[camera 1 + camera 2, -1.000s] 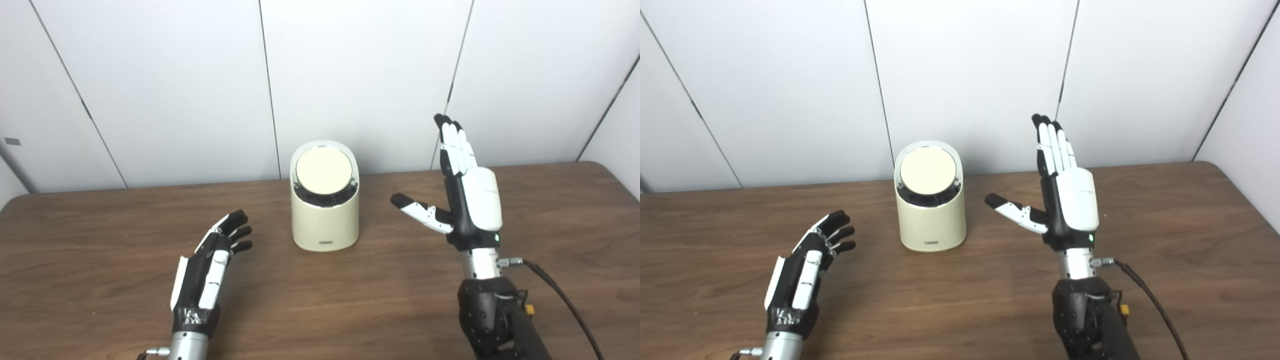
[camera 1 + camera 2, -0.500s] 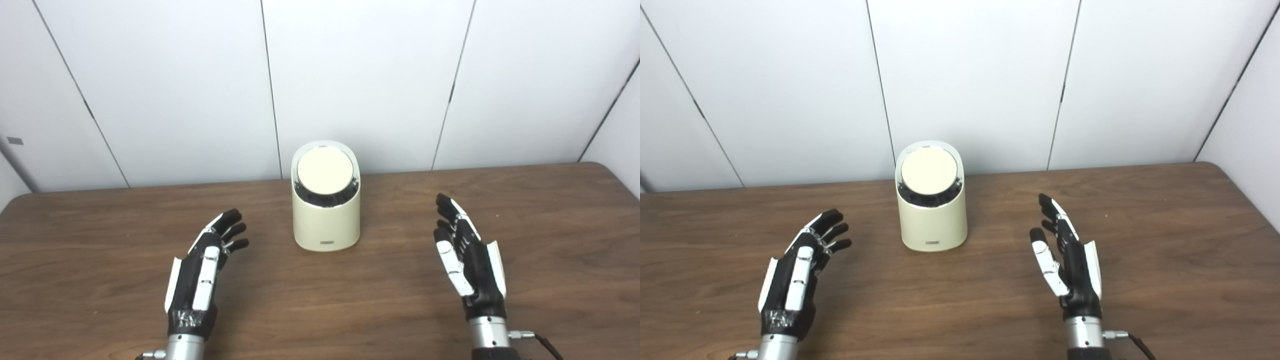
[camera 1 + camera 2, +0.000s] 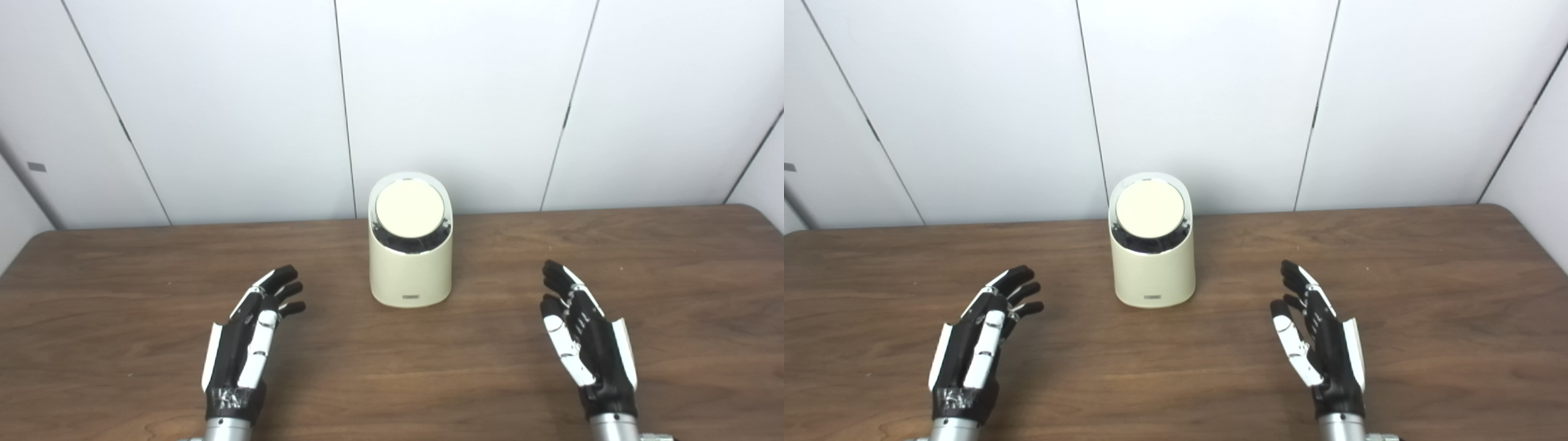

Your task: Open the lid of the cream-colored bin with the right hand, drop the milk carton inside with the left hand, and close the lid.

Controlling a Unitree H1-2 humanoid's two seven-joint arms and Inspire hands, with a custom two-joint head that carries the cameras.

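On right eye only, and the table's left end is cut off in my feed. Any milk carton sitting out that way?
Observer: None shows. The left eye view takes in the table as far as its rounded far left corner, and only wood is visible there.
Operator: Anything on the wall on that side?
Observer: A small grey plate is fixed to the left wall panel. It shows whole in the left eye view, while your feed clips it at the picture's edge.
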